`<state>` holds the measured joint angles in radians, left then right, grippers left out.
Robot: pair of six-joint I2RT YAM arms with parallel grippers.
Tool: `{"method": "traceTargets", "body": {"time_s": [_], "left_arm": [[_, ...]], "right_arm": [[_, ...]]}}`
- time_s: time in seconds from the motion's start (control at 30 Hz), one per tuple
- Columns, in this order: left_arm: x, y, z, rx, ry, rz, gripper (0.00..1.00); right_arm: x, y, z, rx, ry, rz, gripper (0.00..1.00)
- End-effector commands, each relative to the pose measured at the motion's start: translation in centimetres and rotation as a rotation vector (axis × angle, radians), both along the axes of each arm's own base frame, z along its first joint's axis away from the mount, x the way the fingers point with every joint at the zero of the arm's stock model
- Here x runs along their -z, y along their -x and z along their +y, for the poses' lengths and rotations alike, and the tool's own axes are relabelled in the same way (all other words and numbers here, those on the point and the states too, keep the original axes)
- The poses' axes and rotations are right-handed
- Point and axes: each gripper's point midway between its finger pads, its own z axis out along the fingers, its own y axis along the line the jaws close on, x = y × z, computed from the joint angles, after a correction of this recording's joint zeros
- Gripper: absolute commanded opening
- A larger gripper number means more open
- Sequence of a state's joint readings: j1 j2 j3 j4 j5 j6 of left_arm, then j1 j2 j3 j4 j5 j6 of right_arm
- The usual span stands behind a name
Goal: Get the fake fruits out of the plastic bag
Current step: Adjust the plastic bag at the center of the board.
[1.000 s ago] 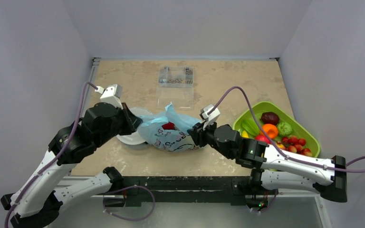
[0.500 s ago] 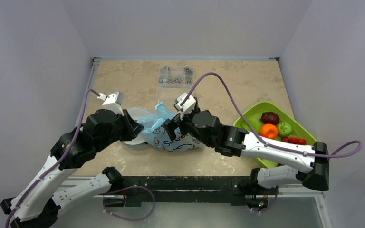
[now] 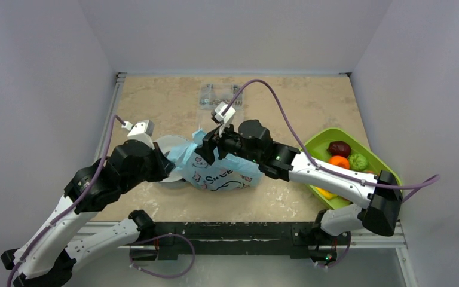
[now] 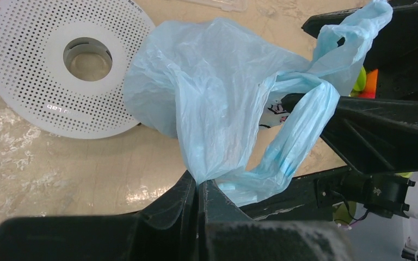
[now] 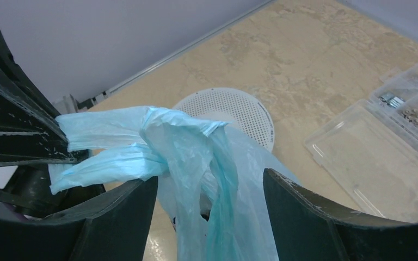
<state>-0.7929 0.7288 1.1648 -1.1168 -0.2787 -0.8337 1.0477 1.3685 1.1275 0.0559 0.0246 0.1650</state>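
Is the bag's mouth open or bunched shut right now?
Bunched shut. The bag top is crumpled into a clump inside the open right gripper; the left gripper pinches one fold. No opening shows.

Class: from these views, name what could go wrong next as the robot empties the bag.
The left gripper pinches only a thin fold of the plastic bag; a pull may tear it or slip. The right gripper stands open around bunched film only; closing may catch bag alone.
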Motion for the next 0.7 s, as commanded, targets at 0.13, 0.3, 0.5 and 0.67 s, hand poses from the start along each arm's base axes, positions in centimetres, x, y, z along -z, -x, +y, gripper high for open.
{"method": "traceTargets", "body": {"time_s": [0.13,0.3,0.5,0.67], "left_arm": [[-0.7,-0.4,1.7,-0.064,-0.038,-0.037,0.00],[-1.2,-0.4,1.9,-0.058,-0.050,-0.051,0.00],[-0.9,-0.2,2.7,-0.068,-0.093,-0.041,0.00],[-0.2,0.0,3.7,-0.105,-0.131,-0.021,0.00]], "right_arm": [[-5.2,2.9,1.1,-0.185,-0.166,-0.025,0.70],[-5.4,3.8,2.2,-0.268,-0.183,-0.028,0.73],[-5.5,3.1,2.9,-0.257,-0.191,-0.022,0.47],[-7.1,2.9,2.8,-0.261,-0.224,-0.021,0.40]]}}
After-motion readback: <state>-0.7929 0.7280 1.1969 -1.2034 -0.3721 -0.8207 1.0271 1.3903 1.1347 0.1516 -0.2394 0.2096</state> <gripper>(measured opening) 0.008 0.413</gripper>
